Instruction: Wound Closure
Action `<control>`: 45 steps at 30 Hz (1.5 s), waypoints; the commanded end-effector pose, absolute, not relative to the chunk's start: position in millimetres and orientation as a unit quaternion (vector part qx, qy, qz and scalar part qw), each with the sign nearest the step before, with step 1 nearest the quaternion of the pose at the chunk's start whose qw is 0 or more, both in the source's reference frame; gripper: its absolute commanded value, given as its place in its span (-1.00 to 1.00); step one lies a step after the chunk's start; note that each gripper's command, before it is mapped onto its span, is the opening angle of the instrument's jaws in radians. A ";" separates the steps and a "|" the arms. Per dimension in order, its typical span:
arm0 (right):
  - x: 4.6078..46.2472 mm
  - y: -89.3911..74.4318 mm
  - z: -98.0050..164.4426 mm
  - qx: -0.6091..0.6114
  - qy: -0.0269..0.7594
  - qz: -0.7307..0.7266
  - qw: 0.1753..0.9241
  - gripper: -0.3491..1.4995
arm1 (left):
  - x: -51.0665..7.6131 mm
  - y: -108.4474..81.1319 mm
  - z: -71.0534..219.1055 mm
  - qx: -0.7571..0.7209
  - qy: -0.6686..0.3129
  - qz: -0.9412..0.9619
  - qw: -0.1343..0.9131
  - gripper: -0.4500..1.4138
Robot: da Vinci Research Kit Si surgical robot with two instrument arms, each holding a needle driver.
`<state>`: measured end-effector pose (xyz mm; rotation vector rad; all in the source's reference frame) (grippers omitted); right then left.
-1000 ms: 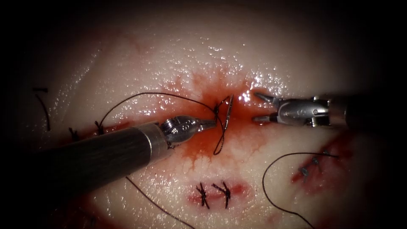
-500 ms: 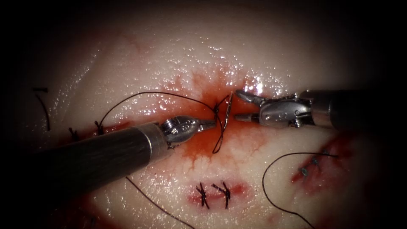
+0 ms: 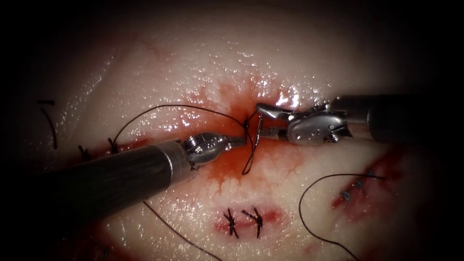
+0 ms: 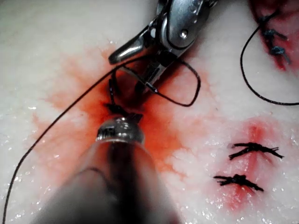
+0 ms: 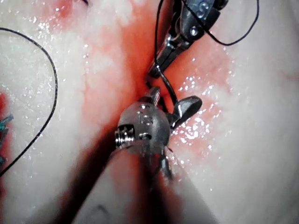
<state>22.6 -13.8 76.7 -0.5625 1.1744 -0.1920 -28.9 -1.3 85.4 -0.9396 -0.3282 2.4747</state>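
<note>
Over the last second the right tool [image 3: 261,120] has come in from the right, and its parted fingers now straddle the upper part of the needle [image 3: 255,140], not clenched. The left tool [image 3: 244,140], fingers clamped, is at the needle's pointed end, with thread [image 3: 169,107] wound there, above the red-stained cut [image 3: 241,166] in the tissue [image 3: 203,63], not in it. A handover looks under way; the right fingers would need to close squarely on the needle first.

the left hand [image 3: 241,140] tips hide the needle [image 3: 257,137] where they meet; grip unclear.
</note>
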 end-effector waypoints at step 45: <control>21.5 -11.7 83.2 -0.180 0.589 -0.036 0.787 -1.00 | -32.7 -0.5 85.5 -0.390 -0.087 0.887 0.231 -0.86</control>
